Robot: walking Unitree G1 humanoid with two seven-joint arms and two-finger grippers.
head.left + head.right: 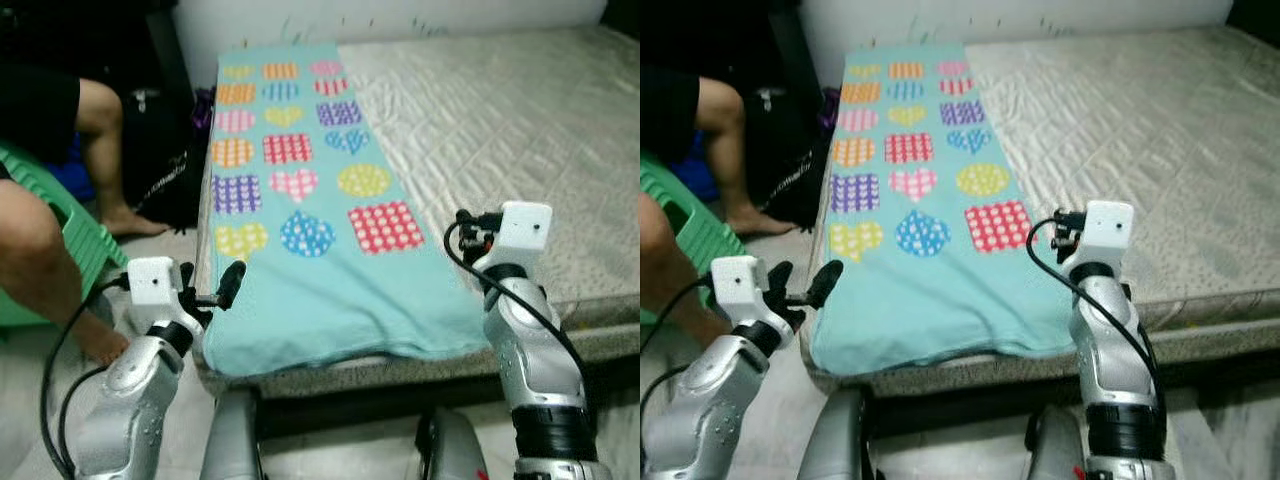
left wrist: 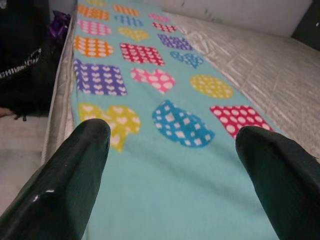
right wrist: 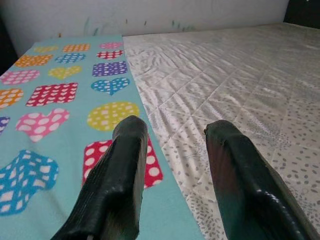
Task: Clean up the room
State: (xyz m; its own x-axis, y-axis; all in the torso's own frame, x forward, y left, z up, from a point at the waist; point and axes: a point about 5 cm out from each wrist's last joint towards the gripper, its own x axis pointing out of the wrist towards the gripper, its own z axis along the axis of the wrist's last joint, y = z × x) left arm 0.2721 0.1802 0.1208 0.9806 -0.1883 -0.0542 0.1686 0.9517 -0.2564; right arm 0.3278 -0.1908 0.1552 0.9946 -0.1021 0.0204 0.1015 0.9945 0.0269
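A turquoise blanket [image 1: 300, 280] printed with colourful hearts and squares lies as a long strip along the left side of a grey quilted mattress [image 1: 500, 120]. Its near end hangs slightly over the mattress's front edge. My left gripper [image 1: 208, 285] is open at the blanket's near left corner, with its fingers [image 2: 75, 170] spread wide well above the cloth. At the blanket's near right edge my right gripper [image 1: 468, 232] is also open, over the seam between blanket and bare mattress [image 3: 225, 90]. Neither gripper holds anything.
A person's bare legs [image 1: 40, 250] and a green plastic seat [image 1: 85, 240] are on the left, close to my left arm. A black bag [image 1: 160, 170] stands on the floor between them and the bed. A white wall [image 1: 400, 20] runs behind the mattress.
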